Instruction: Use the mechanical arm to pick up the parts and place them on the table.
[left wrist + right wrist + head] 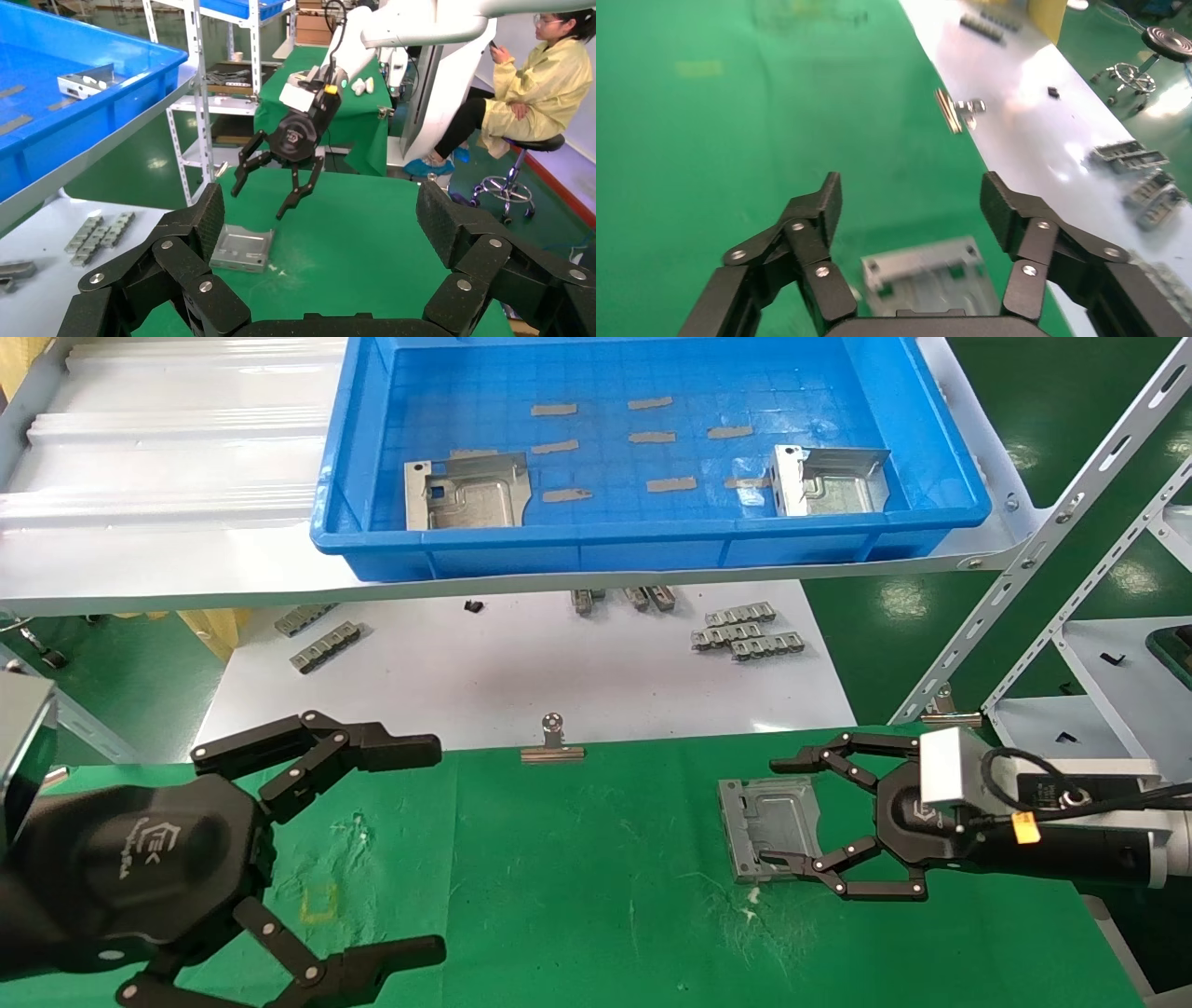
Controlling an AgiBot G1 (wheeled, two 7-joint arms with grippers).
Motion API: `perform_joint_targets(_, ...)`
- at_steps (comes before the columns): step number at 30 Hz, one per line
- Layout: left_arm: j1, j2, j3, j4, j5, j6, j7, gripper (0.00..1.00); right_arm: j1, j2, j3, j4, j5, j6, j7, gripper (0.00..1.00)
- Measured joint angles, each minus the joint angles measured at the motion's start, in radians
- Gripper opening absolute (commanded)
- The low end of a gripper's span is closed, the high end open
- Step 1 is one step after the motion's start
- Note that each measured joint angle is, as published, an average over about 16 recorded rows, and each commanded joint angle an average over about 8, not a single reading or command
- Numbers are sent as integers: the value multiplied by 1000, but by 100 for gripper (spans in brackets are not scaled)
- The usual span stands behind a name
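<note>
Green table (577, 896) bears 1 part (769, 825), binder clip (553, 745).

Likely factory workshop: slotted steel racking (197, 98), blue parts tray (652, 537), stamped metal parts (468, 493).

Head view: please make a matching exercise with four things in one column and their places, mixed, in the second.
1. right gripper
2. left gripper
3. binder clip
4. two metal plates

a. in the blue tray
b. open above the plate lying on the green cloth
c. on the cloth's far edge
d. open over bare cloth

Pairs: 1-b, 2-d, 3-c, 4-a
</note>
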Motion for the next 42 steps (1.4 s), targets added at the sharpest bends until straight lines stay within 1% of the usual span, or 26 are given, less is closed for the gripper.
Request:
perform_joint_targets(7, 0, 0, 0, 0, 0, 0, 0, 100, -31, 30, 13, 65, 61, -5, 67, 100)
perform_joint_targets(15, 0, 0, 0, 0, 0, 0, 0, 100, -38, 32, 22, 77, 63, -3, 76, 100)
perform_joint_targets(20, 0, 0, 0, 0, 0, 0, 0, 100, -52, 36, 48, 106, 56, 2, 100, 100)
perform_joint_targets(26, 0, 0, 0, 1, 0, 0, 0, 100, -88, 49, 105, 181, 54, 11, 160, 100)
perform_joint_targets(42, 0, 0, 1, 1, -1, 0, 1, 100, -213, 97, 305, 444, 50, 40, 372, 100)
